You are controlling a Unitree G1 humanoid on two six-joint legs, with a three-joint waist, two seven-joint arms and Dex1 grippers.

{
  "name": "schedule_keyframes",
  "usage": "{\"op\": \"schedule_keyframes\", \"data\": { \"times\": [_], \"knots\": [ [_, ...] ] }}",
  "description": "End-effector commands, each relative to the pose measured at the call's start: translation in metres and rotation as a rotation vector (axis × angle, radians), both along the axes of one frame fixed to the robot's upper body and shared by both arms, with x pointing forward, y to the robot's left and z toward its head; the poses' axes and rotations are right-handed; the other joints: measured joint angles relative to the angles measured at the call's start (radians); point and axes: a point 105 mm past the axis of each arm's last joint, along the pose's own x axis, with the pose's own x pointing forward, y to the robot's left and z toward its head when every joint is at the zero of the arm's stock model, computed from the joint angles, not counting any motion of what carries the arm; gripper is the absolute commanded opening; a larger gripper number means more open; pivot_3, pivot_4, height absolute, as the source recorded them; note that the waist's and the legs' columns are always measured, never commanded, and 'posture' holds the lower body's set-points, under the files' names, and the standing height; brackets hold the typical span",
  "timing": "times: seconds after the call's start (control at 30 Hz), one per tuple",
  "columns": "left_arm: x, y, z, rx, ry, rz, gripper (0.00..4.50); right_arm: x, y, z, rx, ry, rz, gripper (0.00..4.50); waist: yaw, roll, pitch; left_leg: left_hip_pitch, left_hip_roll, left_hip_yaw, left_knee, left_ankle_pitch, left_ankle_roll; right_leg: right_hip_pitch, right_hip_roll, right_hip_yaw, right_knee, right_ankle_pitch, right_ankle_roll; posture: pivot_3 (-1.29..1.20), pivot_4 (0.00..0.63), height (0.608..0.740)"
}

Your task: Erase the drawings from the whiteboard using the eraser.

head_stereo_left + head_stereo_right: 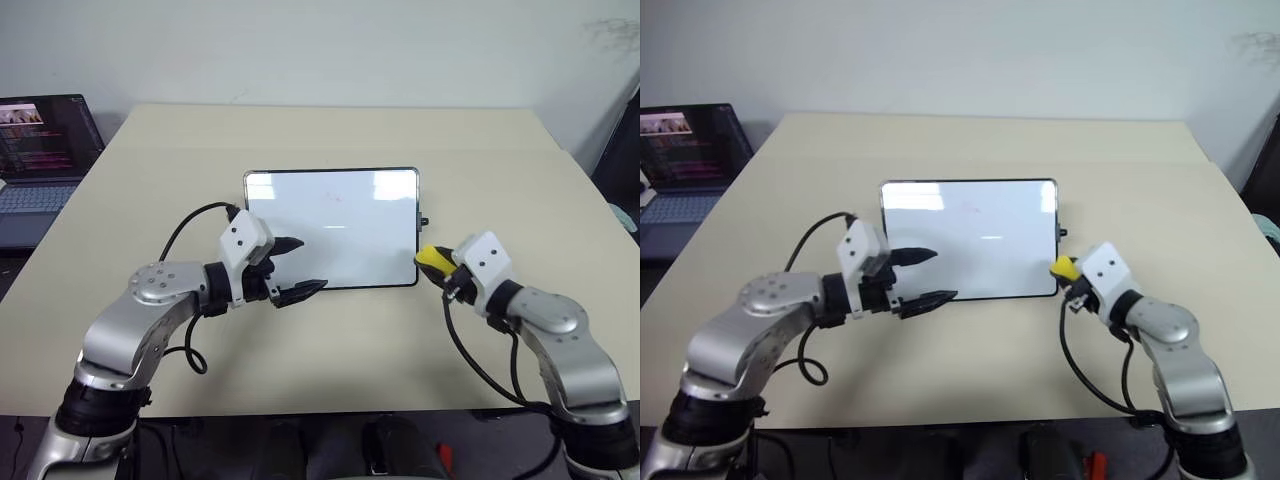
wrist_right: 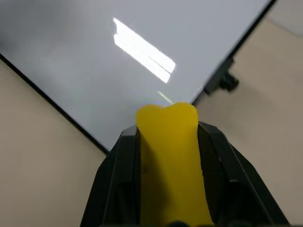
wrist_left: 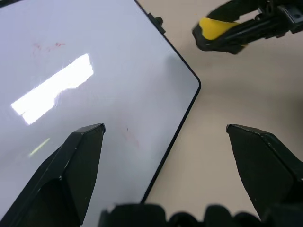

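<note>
The eraser (image 2: 170, 161) is the yellow block clamped between the two black fingers of my right tool (image 1: 440, 268), its free end projecting past the fingertips so that a face of the block, rather than the fingers, can be the part to meet the surface. It hangs just off the near right corner of the whiteboard (image 1: 350, 240), above the bare desk (image 1: 330, 350), near the board's edge but not over the writing area; I judge this a move away from the board to let the eraser go on the desk.

The whiteboard lies flat near the middle of the desk, long side across my view, small black knobs on its right edge. The drawings (image 3: 46, 46) show as faint red traces on the upper middle of the board, with a further faint red trace (image 3: 130, 135) nearer the lower edge; their shapes are too pale to read. By my reading the erasing is largely done, with residue left.

My left tool (image 1: 298, 268) hovers over the board's near left part, fingers spread apart and empty, one fingertip above the white surface and one at its lower frame. I take this as a move in passing, not as readiness to press down and steady the board against sliding.

A laptop (image 1: 40, 160) sits open at the far left, apart from the work.
</note>
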Motion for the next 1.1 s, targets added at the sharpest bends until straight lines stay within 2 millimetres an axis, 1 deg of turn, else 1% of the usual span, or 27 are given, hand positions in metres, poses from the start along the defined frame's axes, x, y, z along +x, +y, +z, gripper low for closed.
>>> {"op": "schedule_keyframes", "data": {
  "times": [0.03,0.13,0.2,0.3,0.5,0.67,0.73,0.77,0.83,0.9,0.97,1.0,1.03,1.1],
  "knots": [
    [0.001,-0.013,0.008,0.009,-0.048,-0.081,4.5,0.0,-0.021,0.001,0.001,-0.017,-0.132,1.3,-0.003,0.0,0.0,0.0,0.0,0.0,0.0,0.0,0.0,0.0,0.0,0.001,0.0,0.0,0.0,0.0,0.15,0.74],
    [0.003,-0.025,0.008,0.017,-0.065,-0.154,4.5,0.004,-0.037,-0.013,0.064,0.018,-0.263,1.3,-0.005,0.0,0.0,0.0,-0.001,0.001,0.001,0.0,0.0,0.0,0.0,0.001,0.0,0.0,0.0,0.0,0.15,0.74],
    [0.002,-0.039,0.008,0.029,-0.085,-0.232,4.5,0.008,-0.045,-0.021,0.11,0.041,-0.339,1.3,-0.004,0.0,0.0,0.0,-0.001,0.002,0.001,0.0,0.0,0.0,0.001,0.001,0.0,0.0,0.0,0.0,0.15,0.74],
    [0.002,-0.055,0.008,0.05,-0.116,-0.313,4.5,0.015,-0.053,-0.028,0.17,0.065,-0.417,1.3,-0.002,0.0,0.0,-0.001,-0.001,0.002,0.001,0.0,0.0,0.0,0.002,0.001,0.0,0.0,0.0,0.0,0.15,0.74],
    [0.0,-0.076,0.003,0.076,-0.14,-0.406,4.5,0.021,-0.066,-0.034,0.234,0.109,-0.489,1.3,-0.004,0.0,0.0,-0.001,-0.001,0.002,0.001,0.0,0.0,0.0,0.002,0.001,0.0,0.0,0.0,0.0,0.15,0.74],
    [0.0,-0.08,0.0,0.08,-0.143,-0.417,4.5,0.022,-0.066,-0.035,0.271,0.128,-0.489,1.3,-0.004,0.0,0.0,-0.001,-0.001,0.002,0.001,0.0,0.0,0.0,0.003,0.001,0.0,0.0,0.0,0.0,0.15,0.74],
    [0.0,-0.08,-0.001,0.077,-0.142,-0.416,4.5,0.023,-0.068,-0.035,0.288,0.124,-0.503,2.01,-0.004,0.0,0.0,-0.001,-0.001,0.002,0.001,0.0,0.0,0.0,0.003,0.002,0.0,0.0,0.0,0.0,0.15,0.74],
    [0.0,-0.08,-0.001,0.076,-0.141,-0.415,4.5,0.024,-0.068,-0.034,0.297,0.123,-0.506,2.16,-0.004,0.0,0.0,-0.001,-0.001,0.002,0.001,0.0,0.0,0.0,0.003,0.002,0.0,0.0,0.0,0.0,0.15,0.74],
    [-0.001,-0.08,-0.003,0.074,-0.137,-0.408,4.5,0.026,-0.072,-0.033,0.312,0.108,-0.52,2.8,-0.004,0.0,0.0,-0.001,-0.001,0.002,0.001,0.0,0.0,0.0,0.003,0.002,0.0,0.0,0.0,0.0,0.15,0.74],
    [0.0,-0.078,-0.004,0.072,-0.136,-0.396,4.5,0.029,-0.073,-0.029,0.337,0.088,-0.521,3.52,-0.004,0.0,0.0,-0.001,-0.001,0.002,0.001,0.0,0.0,0.0,0.003,0.002,0.0,0.0,0.0,0.0,0.15,0.74],
    [0.002,-0.074,-0.004,0.063,-0.139,-0.366,4.5,0.031,-0.071,-0.019,0.386,0.042,-0.509,4.32,-0.005,0.0,0.0,-0.001,-0.001,0.002,0.001,0.0,0.0,0.0,0.003,0.002,0.0,0.0,0.0,0.0,0.15,0.74],
    [0.003,-0.072,-0.004,0.049,-0.143,-0.341,4.5,0.032,-0.067,-0.009,0.403,0.0,-0.477,4.48,-0.006,0.001,0.0,-0.001,-0.001,0.002,0.001,0.0,0.0,0.0,0.003,0.002,0.0,0.0,0.0,0.0,0.15,0.74],
    [0.004,-0.069,-0.002,0.027,-0.15,-0.309,4.5,0.031,-0.061,0.002,0.415,-0.048,-0.437,4.48,-0.007,0.001,0.001,-0.001,0.0,0.002,0.001,0.0,0.0,0.0,0.003,0.002,0.0,0.0,0.0,0.0,0.15,0.74],
    [0.003,-0.061,0.003,-0.055,-0.166,-0.22,4.5,0.025,-0.044,0.022,0.429,-0.122,-0.337,4.48,-0.008,0.002,0.001,0.0,0.0,0.002,0.0,0.0,0.0,0.0,0.003,0.002,0.0,0.0,0.0,0.0,0.15,0.74]
  ]
}}
